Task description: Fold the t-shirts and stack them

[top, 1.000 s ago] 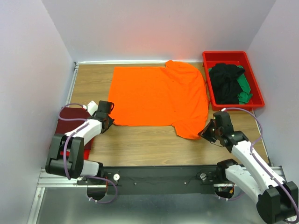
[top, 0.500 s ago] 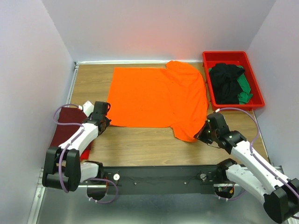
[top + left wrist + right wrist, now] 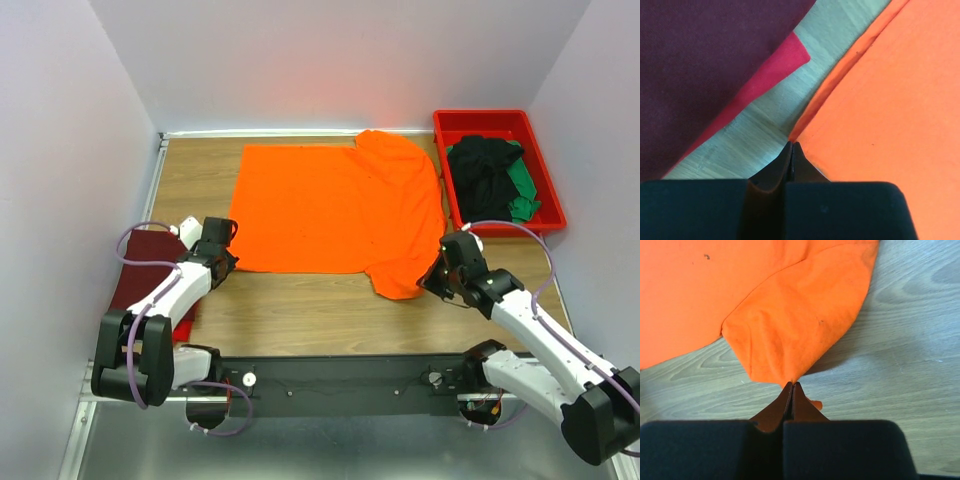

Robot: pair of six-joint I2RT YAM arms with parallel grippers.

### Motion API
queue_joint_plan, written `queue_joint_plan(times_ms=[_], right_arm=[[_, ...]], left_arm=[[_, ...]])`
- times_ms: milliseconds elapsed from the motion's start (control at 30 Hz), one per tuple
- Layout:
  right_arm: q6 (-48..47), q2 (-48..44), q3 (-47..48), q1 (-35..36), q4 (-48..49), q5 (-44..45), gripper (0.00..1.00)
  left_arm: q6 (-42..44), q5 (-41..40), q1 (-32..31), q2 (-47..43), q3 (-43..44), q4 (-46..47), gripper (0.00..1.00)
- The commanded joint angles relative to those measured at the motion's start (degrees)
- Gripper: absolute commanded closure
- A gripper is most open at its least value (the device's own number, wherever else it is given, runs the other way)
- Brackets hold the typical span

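At near bench point(image 3: 320, 312) edge, 7 o'clock: maroon t-shirt point(image 3: 145, 268) lying over red t-shirt point(image 3: 785, 60). Just beyond, left tool point(image 3: 792, 149) clenched on near-left corner of orange t-shirt point(image 3: 330, 205). At 4 o'clock, right tool point(image 3: 792, 389) clenched on its near-right sleeve end. Orange t-shirt spread flat mid-bench. At 2 o'clock, red tray point(image 3: 495, 117) holding crumpled black t-shirt point(image 3: 482, 175) and green t-shirt point(image 3: 522, 197).

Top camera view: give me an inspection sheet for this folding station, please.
Surface: wooden table, no damage seen.
Job's things: orange t-shirt spread flat mid-table; maroon t-shirt over red t-shirt, left; black t-shirt and green t-shirt in red tray.
Clutter: nothing seen.
Grippers: left gripper shut on orange t-shirt's near-left corner; right gripper shut on its sleeve tip.
Cables: purple cables in loose loops.
Surroundings: plain white walls.
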Motion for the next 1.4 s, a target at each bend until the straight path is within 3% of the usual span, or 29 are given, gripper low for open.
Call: queue_joint_plan(times_ms=[0, 600, 967, 1367], right_arm=[[-1.2, 1.6, 4.8, 0.3, 0.8, 4.3, 1.0], [-10.8, 35.2, 30.4, -3.0, 11.3, 7.1, 1.0], [-12.2, 44.5, 39.0, -9.5, 13.9, 3.7, 0.99], [-13.1, 51.9, 46.4, -10.3, 16.3, 4.0, 1.0]], left_arm=[[1.3, -1.2, 0.2, 0.2, 3.3, -0.4, 1.0], [-0.9, 3.9, 0.3, 21.7, 23.7, 3.9, 1.0], [0.0, 3.2, 1.7, 28.0, 34.5, -0.7, 1.0], [2.4, 4.4, 4.4, 31.4, 38.7, -1.5, 1.0]])
